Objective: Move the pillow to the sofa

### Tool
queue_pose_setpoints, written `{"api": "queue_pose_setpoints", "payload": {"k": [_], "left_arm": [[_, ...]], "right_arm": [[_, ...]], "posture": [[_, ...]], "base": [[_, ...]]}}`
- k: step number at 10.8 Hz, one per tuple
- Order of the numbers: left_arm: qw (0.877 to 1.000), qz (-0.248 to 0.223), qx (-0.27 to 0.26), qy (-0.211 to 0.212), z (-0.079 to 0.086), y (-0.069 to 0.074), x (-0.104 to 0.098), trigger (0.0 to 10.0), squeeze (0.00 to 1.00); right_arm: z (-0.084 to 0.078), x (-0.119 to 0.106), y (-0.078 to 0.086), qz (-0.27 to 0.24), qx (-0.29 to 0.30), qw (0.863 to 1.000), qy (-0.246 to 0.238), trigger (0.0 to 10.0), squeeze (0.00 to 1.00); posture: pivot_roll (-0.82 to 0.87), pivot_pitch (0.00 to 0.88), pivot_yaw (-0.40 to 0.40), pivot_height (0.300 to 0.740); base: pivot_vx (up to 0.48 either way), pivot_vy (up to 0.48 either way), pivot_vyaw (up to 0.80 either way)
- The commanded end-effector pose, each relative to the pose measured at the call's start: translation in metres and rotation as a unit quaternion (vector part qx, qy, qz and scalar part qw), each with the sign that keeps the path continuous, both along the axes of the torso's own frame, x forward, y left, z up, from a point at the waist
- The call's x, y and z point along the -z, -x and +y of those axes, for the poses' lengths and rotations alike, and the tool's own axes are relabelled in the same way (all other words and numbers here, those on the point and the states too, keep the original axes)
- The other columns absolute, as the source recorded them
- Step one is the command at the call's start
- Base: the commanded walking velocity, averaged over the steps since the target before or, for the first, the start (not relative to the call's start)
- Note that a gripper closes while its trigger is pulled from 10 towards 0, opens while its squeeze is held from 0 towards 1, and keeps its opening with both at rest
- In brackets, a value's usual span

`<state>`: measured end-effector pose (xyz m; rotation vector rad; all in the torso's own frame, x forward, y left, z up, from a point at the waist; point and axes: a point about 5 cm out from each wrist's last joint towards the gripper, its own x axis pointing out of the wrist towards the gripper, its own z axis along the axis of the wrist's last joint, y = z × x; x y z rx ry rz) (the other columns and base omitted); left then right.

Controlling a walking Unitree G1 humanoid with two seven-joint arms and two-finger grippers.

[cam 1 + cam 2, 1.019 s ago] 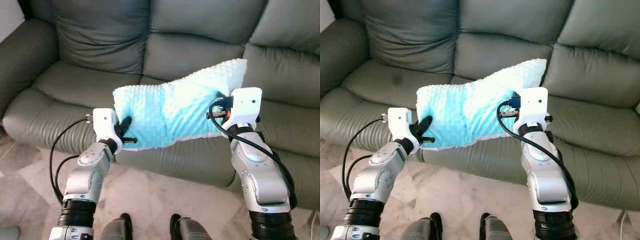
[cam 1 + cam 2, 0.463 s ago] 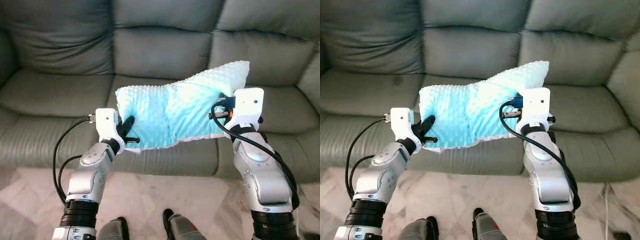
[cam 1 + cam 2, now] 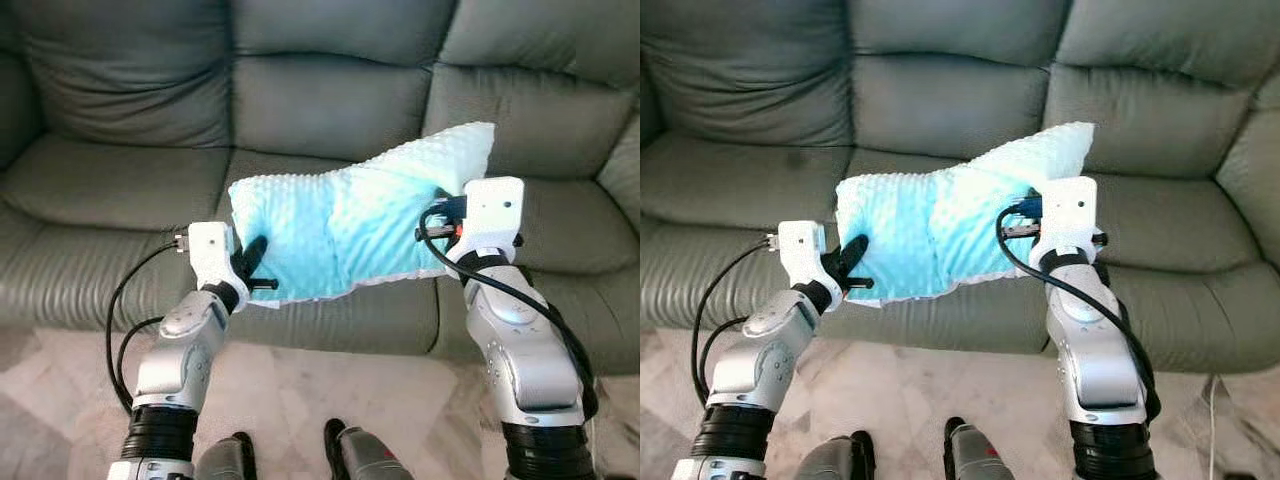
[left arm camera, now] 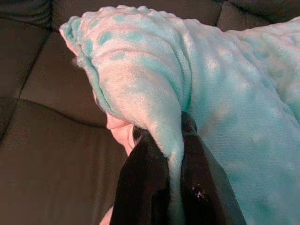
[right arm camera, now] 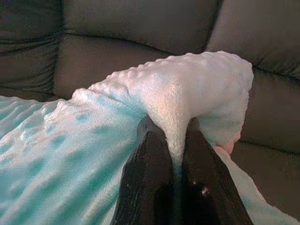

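Both arms reach forward, left gripper [image 4: 171, 140] and right gripper [image 5: 173, 145] each clamped on the turquoise pillow [image 3: 345, 225], raised above the grey sofa [image 3: 120, 190].

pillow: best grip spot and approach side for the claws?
Pinch the pillow at its two short ends, one claw from each side, as held now: left claw and right claw each squeeze a fold of soft edge. It is wide and limp, so end grips likely keep it spread and level above the sofa.
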<state>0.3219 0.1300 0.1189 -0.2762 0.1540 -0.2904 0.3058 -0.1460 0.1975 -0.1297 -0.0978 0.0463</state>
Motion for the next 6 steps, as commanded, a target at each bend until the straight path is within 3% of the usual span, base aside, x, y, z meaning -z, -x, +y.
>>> {"api": "queue_pose_setpoints", "payload": {"k": [1, 6], "left_arm": [[1.000, -0.009, 0.002, 0.006, -0.0024, 0.0026, -0.0027, 10.0, 0.00], [1.000, -0.008, 0.002, 0.006, -0.0024, 0.0033, -0.0020, 10.0, 0.00]], "right_arm": [[-0.0021, -0.0012, 0.0029, -0.003, 0.002, 1.000, 0.000, 10.0, 0.00], [-0.0025, -0.0009, 0.0038, 0.001, -0.003, 1.000, 0.001, 10.0, 0.00]], "posture": [[-0.15, 0.242, -0.065, 0.740], [-0.15, 0.247, -0.068, 0.740]], "base": [[0.000, 0.000, 0.00], [0.000, 0.000, 0.00]]}}
